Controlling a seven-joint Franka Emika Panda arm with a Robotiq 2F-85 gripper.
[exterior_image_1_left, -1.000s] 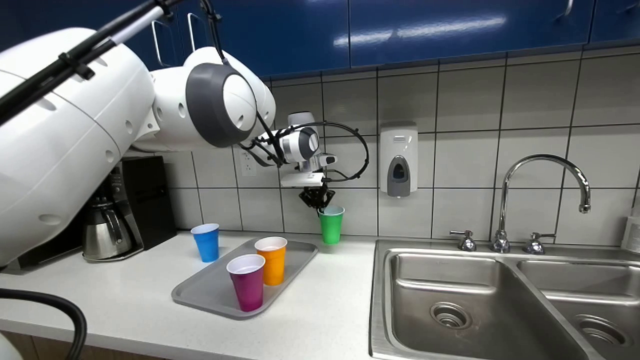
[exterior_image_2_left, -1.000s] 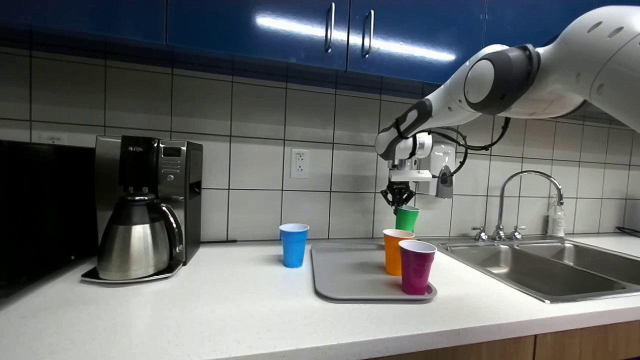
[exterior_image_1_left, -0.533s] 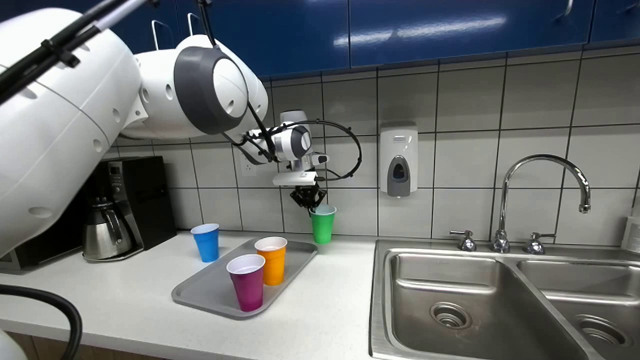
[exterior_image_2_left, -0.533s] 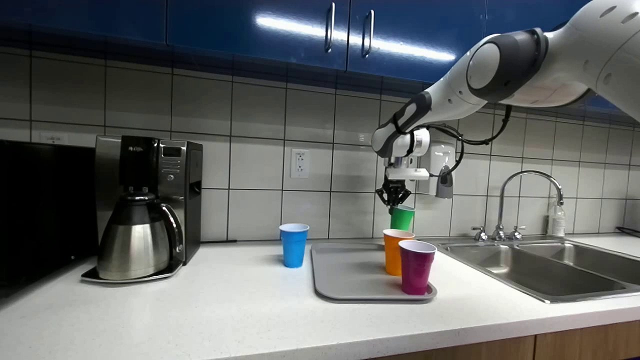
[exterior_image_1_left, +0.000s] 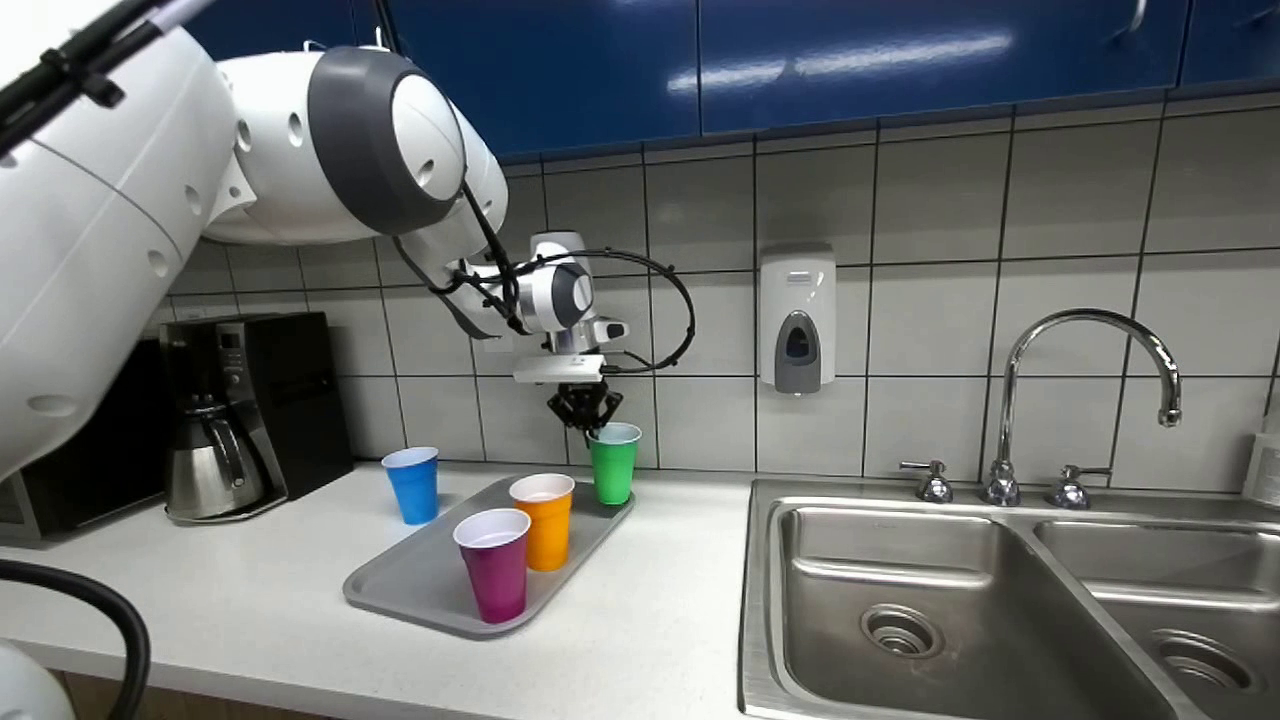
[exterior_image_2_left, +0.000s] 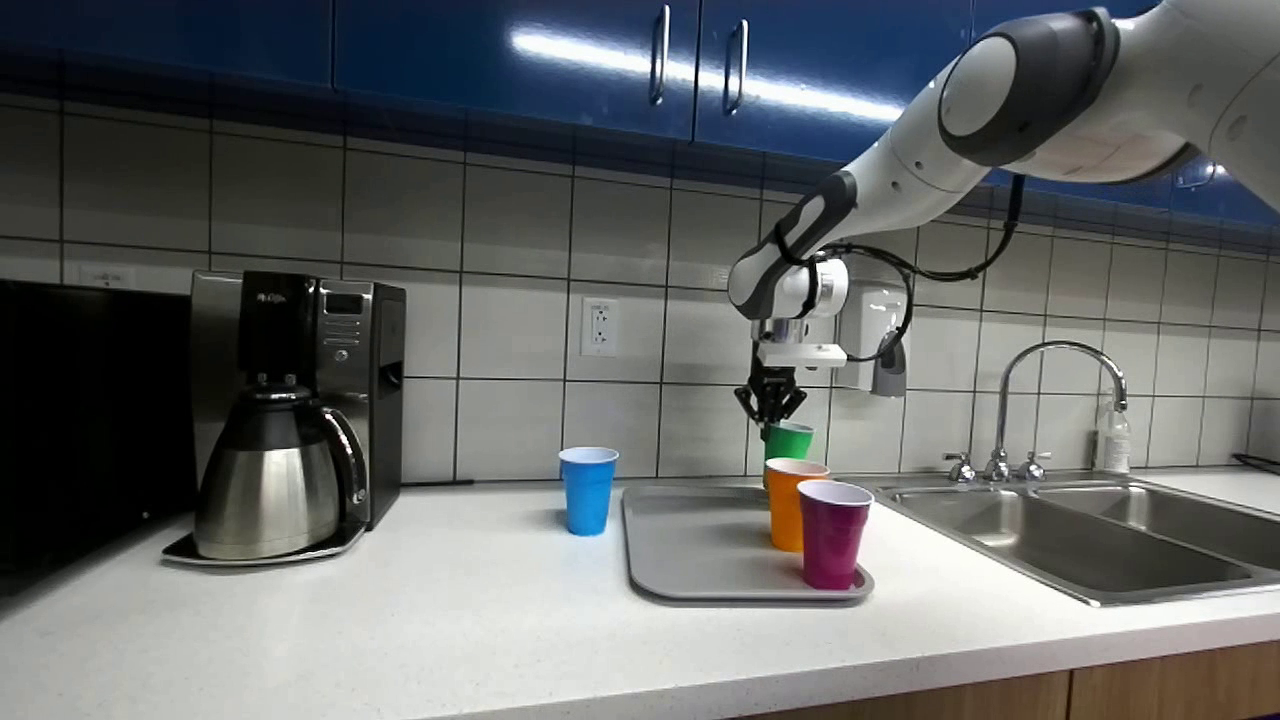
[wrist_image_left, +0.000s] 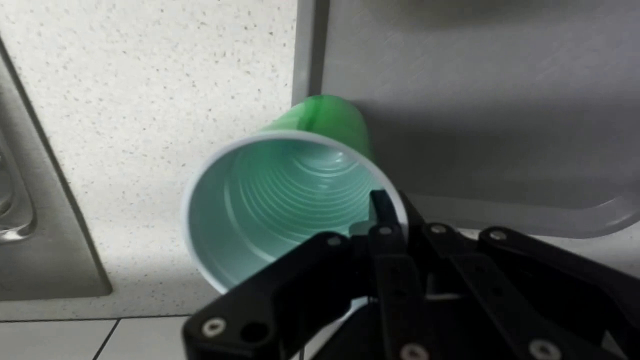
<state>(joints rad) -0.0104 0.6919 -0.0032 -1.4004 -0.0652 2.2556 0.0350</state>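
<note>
My black gripper (wrist_image_left: 400, 207) is shut on the rim of a green cup (wrist_image_left: 330, 120), with one finger inside the cup and the other outside. In both exterior views the green cup (exterior_image_1_left: 613, 465) hangs under the gripper (exterior_image_1_left: 592, 430), roughly upright, at the far right corner of the grey tray (exterior_image_1_left: 420, 590). Its base overlaps the tray's edge in the wrist view; whether it touches cannot be told. An orange cup (exterior_image_2_left: 785, 510) and a purple cup (exterior_image_2_left: 833, 540) stand on the tray, the orange one partly hiding the green cup (exterior_image_2_left: 788, 440).
A blue cup (exterior_image_2_left: 587, 490) stands on the counter beside the tray. The coffee maker (exterior_image_2_left: 300, 420) is at the far left, and a steel sink (exterior_image_1_left: 900, 570) with a tall faucet (exterior_image_1_left: 1010, 400) lies to the right. A soap dispenser (exterior_image_1_left: 797, 320) hangs on the tiled wall behind.
The gripper has carried the green cup leftward in both exterior views, from beyond the tray to its corner, and it is slightly lower. The other cups have stayed in place.
</note>
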